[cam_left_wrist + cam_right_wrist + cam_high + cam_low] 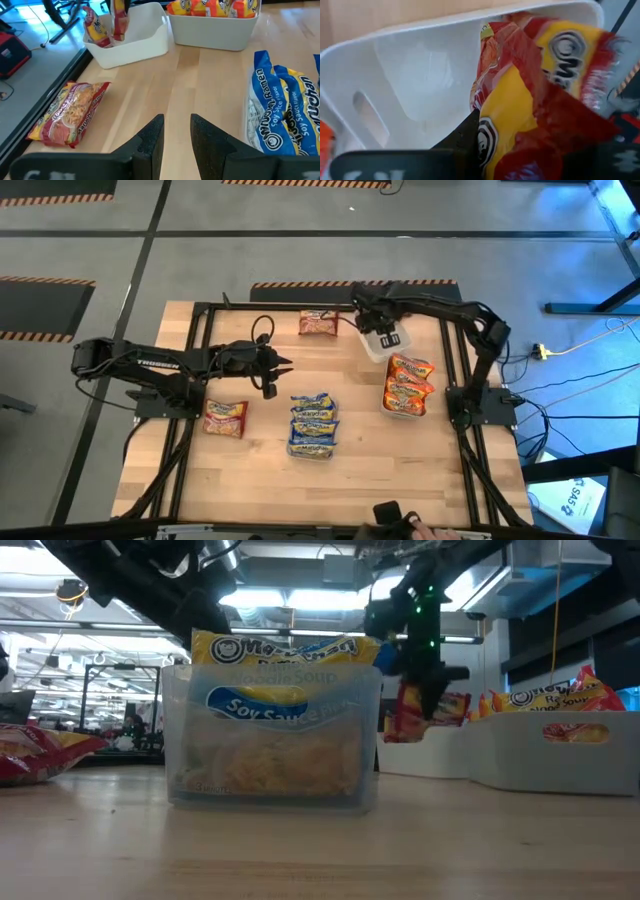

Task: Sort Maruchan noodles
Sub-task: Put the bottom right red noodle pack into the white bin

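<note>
Dark red Maruchan packets: one lies flat near the table's far edge, another lies near the left side, and a third stands in the white bin. Blue packets stand in a clear container at the middle. Orange packets fill a white bin on the right. My right gripper hovers over the white bin, shut on another dark red packet. My left gripper is partly open, well above bare table between the far red packet and the blue ones. My right gripper pinches the dark red packet by its upper end between the two fingers, coming from above and pointing down. The packet hangs below the fingers, and its lower end dips into the white bin beside the packet standing there.
The black frame rails run along the table's left, right and far sides. Bare wood lies in front of the left gripper and across the near part of the table.
</note>
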`<state>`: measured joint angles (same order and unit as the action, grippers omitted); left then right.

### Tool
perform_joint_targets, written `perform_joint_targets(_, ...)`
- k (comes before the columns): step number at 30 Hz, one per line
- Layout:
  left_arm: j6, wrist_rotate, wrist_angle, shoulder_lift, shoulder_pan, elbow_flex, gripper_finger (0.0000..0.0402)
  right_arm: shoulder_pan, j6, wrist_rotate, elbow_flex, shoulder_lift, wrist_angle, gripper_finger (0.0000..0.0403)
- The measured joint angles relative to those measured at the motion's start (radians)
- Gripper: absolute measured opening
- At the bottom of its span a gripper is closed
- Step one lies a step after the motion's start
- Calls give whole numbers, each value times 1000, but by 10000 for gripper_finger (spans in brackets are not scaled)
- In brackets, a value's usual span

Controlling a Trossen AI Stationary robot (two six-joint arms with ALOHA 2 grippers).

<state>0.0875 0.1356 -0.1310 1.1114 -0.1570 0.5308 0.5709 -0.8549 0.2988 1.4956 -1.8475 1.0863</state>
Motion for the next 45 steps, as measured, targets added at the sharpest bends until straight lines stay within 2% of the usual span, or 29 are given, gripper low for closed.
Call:
perform_joint_targets(3, 0, 0, -2, 0, 1, 0, 89, -1, -20, 39, 0, -29, 14, 95)
perform_joint_targets(11, 0, -5, -30, 0, 0, 0, 89, 0, -18, 27, 1, -107, 29, 95)
perform_joint_targets(17, 0, -34, -33, 0, 1, 0, 89, 6, 10, -80, 5, -144, 37, 95)
perform_joint_targets(21, 0, -34, -49, 0, 0, 0, 89, 29, 160, -177, 71, -172, 52, 95)
perform_joint_targets(26, 0, -34, -61, 0, 0, 0, 89, 86, 246, -281, 144, -210, 63, 95)
perform_joint_targets(30, -7, -34, -61, 0, 1, 0, 89, 124, 266, -282, 178, -236, 62, 95)
perform_joint_targets(33, -15, -48, -62, 0, 0, 0, 89, 130, 152, -251, 179, -239, 60, 99)
perform_joint_targets(40, -27, -52, -64, 0, 0, 0, 89, 61, -25, -103, 176, -242, -2, 109)
perform_joint_targets(45, -27, -53, -64, 0, 1, 0, 89, 37, -12, -115, 176, -242, -96, 112)
